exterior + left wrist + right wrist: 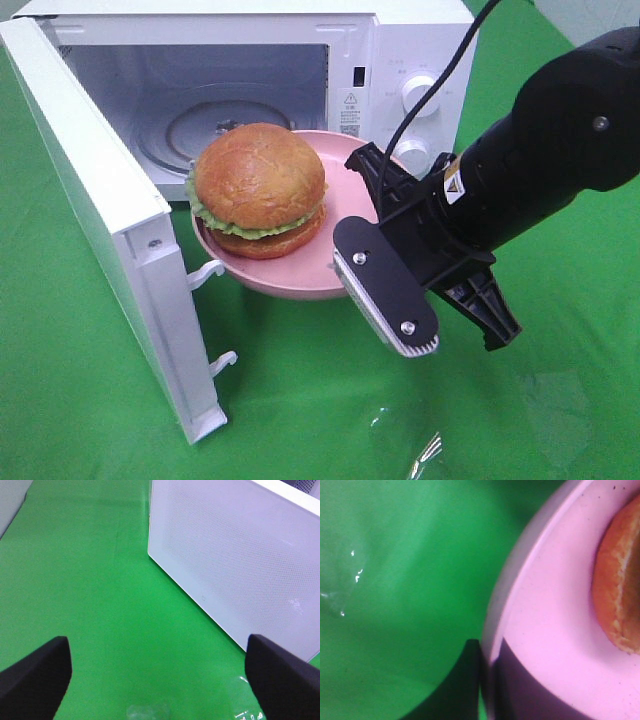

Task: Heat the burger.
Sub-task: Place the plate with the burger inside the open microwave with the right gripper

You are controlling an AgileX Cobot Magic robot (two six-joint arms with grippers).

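Note:
The burger sits on the round pink plate, which is held in the air just in front of the open microwave's cavity. My right gripper is shut on the plate's right rim. In the right wrist view the plate and the burger's bun edge show, and the right gripper clamps the rim, one dark finger on each side. My left gripper is open and empty over the green cloth beside the microwave door; it is out of the exterior view.
The microwave door stands swung open at the left, close to the plate. A glass turntable lies inside the cavity. Two knobs are on the right panel. Green cloth covers the table.

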